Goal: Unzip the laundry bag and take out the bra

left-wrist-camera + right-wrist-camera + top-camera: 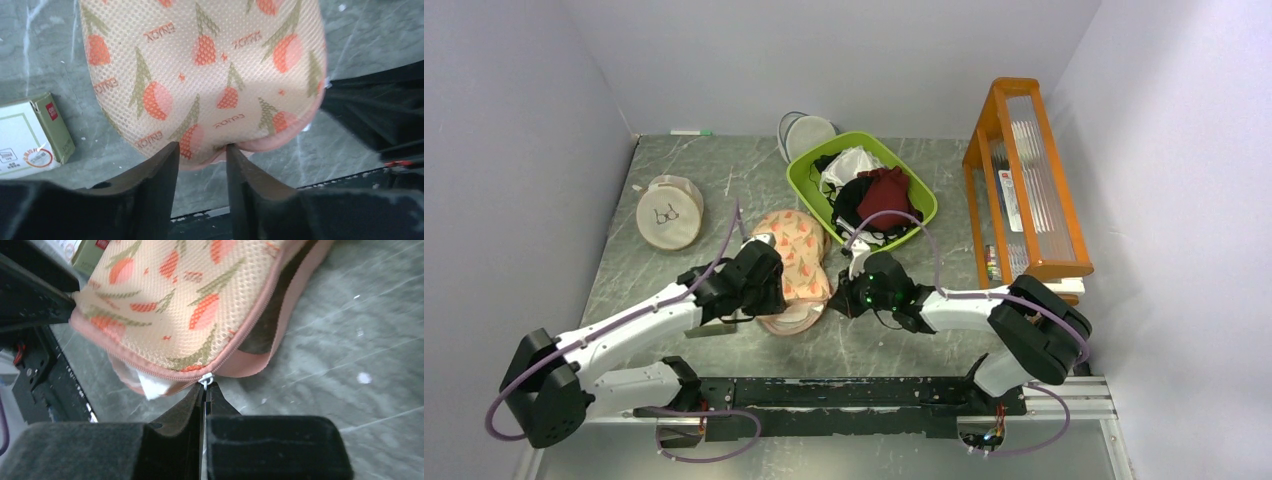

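Drawing the zip open is the step in hand, as I judge it. Procedure: run the pull along the tooth line, not across it. Brace the case opposite the direction of pull. Apply no jerk, or the slider may slip from the pads.

Top view. The laundry bag (792,262) lies on the table (674,165) between the two arms, just on the near side of the green basket (802,190). The left gripper (764,285) sits over its left rim. The right gripper (842,300) meets its near right corner. I cannot read either finger state from this view.

Left wrist view. The fingers (159,167) stand partly spread, and the bag's rounded printed end dips into the gap between them. I cannot tell whether the pads press on that rim or merely flank it. This should be confirmed before any haul on the zip.

Right wrist view. Here the fingers are pressed together, pinching the small metal zip pull (206,378) at the bag's lowest rim, directly at the fingertips. To the right of the pull the zip is parted and a dark opening shows. A white scrap (151,385) hangs just left of the pull. I cannot tell whether it is the bra or a label. Otherwise the bra is not in view, and I presume it is inside the case.
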### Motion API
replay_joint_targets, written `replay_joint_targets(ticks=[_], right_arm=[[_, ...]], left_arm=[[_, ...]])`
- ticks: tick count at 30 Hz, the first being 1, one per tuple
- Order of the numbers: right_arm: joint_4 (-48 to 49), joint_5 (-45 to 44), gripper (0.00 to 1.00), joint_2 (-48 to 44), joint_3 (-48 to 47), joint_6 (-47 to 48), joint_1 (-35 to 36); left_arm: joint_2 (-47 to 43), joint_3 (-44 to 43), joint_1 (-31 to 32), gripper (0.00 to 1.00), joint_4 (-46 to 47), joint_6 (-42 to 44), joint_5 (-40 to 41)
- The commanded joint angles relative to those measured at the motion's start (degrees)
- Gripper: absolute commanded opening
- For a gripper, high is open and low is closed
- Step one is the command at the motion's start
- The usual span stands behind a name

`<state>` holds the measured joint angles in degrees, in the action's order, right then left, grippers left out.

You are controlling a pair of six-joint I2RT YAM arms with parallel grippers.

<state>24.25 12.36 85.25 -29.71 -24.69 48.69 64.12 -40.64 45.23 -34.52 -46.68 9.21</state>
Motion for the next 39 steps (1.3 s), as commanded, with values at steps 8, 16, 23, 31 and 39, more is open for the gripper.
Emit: replay_joint_targets(ticks=[8,16,23,31,39], right_arm=[[10.4,2.9,0.0,-1.1,2.4,-8.9,3.8],[12.7,4.7,0.0,-0.2,2.8,-11.0,3.9],[14.2,5.5,0.0,0.5,3.6,-12.0,4.3],[14.2,5.7,0.0,0.9,3.0,-12.1,5.0],[12.8,4.0,0.0,-0.9,4.7,-12.4,5.1]], left_arm=[[-6.5,-2.7,0.8,0.86,6.5,8.3,-10.2],[1.3,-3.8,3.9,0.86,8.2,10.1,-9.9],[4.7,-2.9,4.9,0.75,8.4,9.8,-7.8],[7.5,-0.2,5.4,0.63,10.1,8.4,-8.6],[8.0,-0.7,5.3,0.35,6.9,8.4,-4.2]])
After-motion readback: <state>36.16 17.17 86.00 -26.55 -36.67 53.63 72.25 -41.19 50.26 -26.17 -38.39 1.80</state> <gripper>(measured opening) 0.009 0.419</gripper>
